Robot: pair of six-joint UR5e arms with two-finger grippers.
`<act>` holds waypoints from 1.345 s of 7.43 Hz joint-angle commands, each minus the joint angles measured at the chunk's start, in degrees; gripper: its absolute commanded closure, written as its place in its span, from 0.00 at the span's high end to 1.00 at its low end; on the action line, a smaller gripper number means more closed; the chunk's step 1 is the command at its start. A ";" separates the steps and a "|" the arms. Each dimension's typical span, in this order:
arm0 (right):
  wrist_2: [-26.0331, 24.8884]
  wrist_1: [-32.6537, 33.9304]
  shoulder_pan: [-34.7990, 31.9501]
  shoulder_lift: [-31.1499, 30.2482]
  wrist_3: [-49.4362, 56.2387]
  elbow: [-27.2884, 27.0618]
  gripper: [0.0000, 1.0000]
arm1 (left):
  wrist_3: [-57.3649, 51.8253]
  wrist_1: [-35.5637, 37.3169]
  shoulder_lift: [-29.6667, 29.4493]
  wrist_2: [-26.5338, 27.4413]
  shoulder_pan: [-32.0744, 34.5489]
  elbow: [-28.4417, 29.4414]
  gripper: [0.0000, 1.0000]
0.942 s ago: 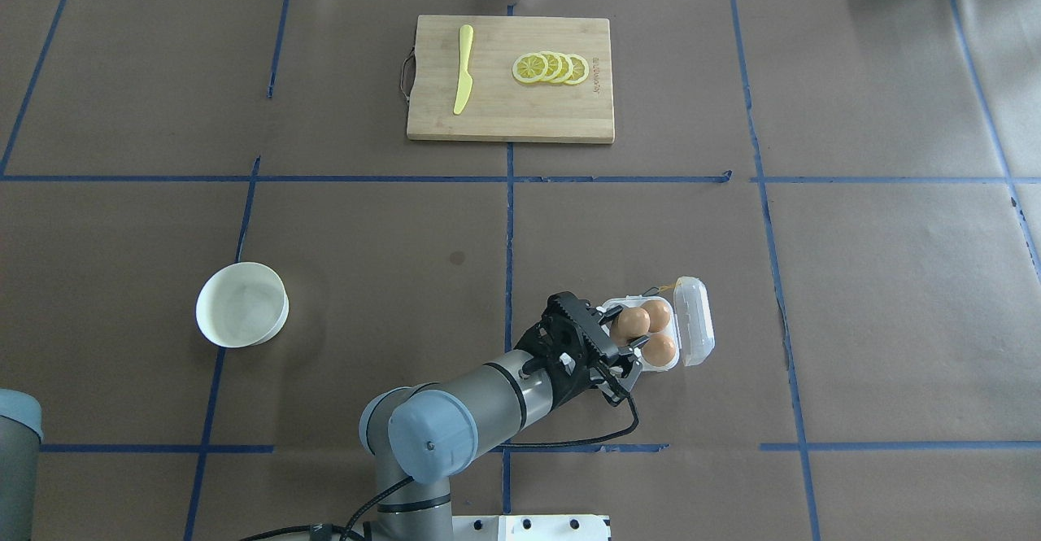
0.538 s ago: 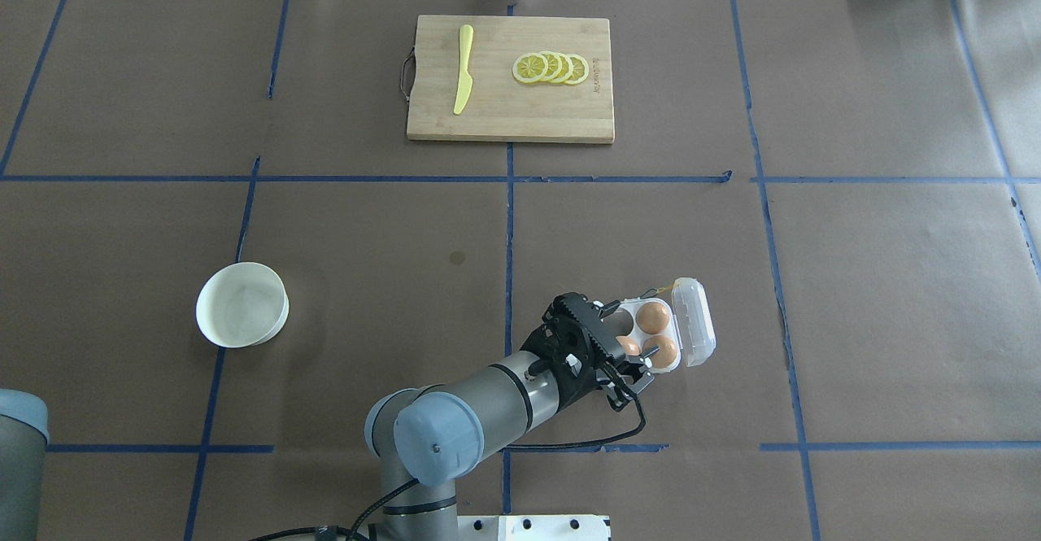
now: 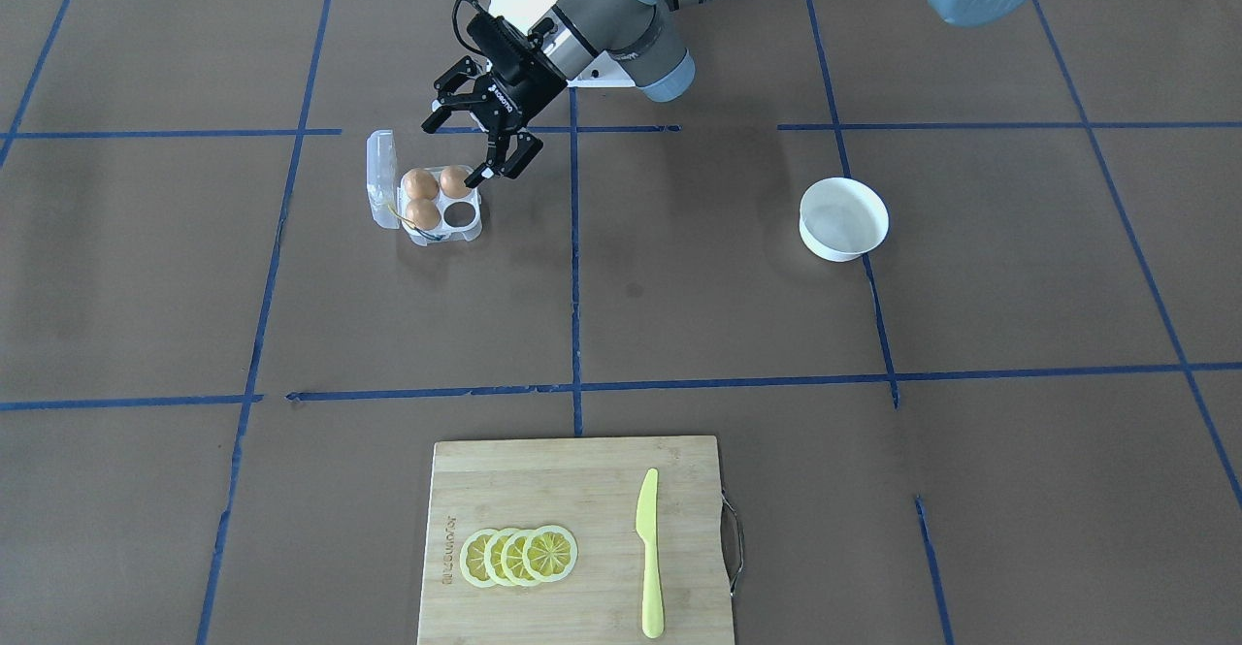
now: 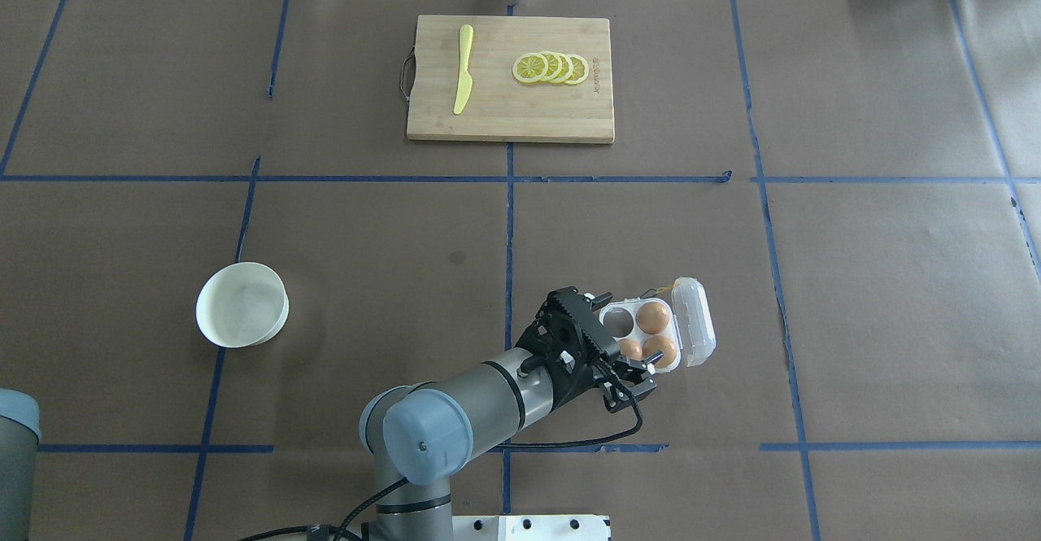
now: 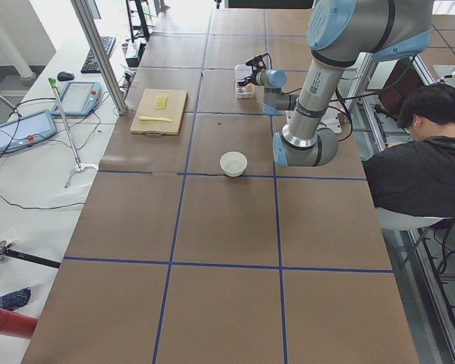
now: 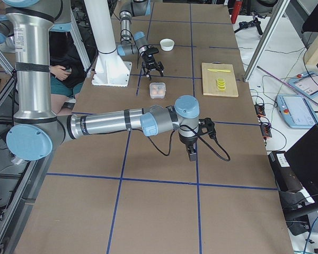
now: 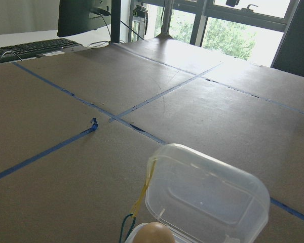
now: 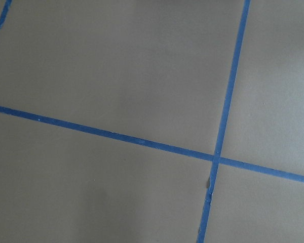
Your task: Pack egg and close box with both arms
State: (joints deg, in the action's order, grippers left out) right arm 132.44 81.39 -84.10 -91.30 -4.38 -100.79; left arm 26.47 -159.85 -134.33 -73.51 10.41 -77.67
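Note:
The clear box (image 3: 468, 230) stands with its lid (image 3: 381, 165) raised. Three brown eggs sit in its cups; the egg (image 3: 454, 179) nearest the robot lies beside my left gripper (image 3: 475, 152). One cup (image 3: 460, 210) is empty. The left gripper is open and empty, just above the box's robot-side edge. From overhead the left gripper (image 4: 625, 342) partly covers one egg (image 4: 631, 348) in the box (image 4: 618, 307). The left wrist view shows the lid (image 7: 207, 195), yellow string (image 7: 142, 195) and an egg top (image 7: 152, 233). My right gripper (image 6: 193, 153) points down at bare table far from the box; it is empty, but I cannot tell whether it is open or closed.
A white bowl (image 4: 242, 303) stands to the robot's left of the box. A wooden cutting board (image 4: 511, 118) at the far side carries a yellow knife (image 4: 463, 69) and lemon slices (image 4: 551, 67). A seated person (image 5: 425, 152) is beside the robot's base.
The left gripper opened and let go of an egg at the box, then rose a little. Its fingers now stand wide apart and the egg rests in the box.

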 commanded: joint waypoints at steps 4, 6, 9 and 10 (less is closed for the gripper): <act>0.01 -0.09 -0.01 -1.33 0.16 -0.11 1.00 | 3.65 44.96 5.74 -17.92 12.84 -26.27 1.00; -0.07 -3.67 -0.01 -4.04 0.16 0.33 1.00 | 3.06 62.12 9.67 -28.57 25.99 -32.69 1.00; -0.43 -2.91 -0.10 -6.25 0.60 0.94 1.00 | 1.13 72.04 16.51 -37.50 42.04 -35.53 1.00; -0.51 -1.42 -0.19 -6.95 0.86 1.29 1.00 | 1.13 72.31 21.60 -37.76 43.28 -35.10 1.00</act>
State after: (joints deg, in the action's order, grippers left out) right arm 132.03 78.53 -84.20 -97.31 -3.84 -99.85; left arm 28.03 -88.82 -118.38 -110.24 50.81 -112.79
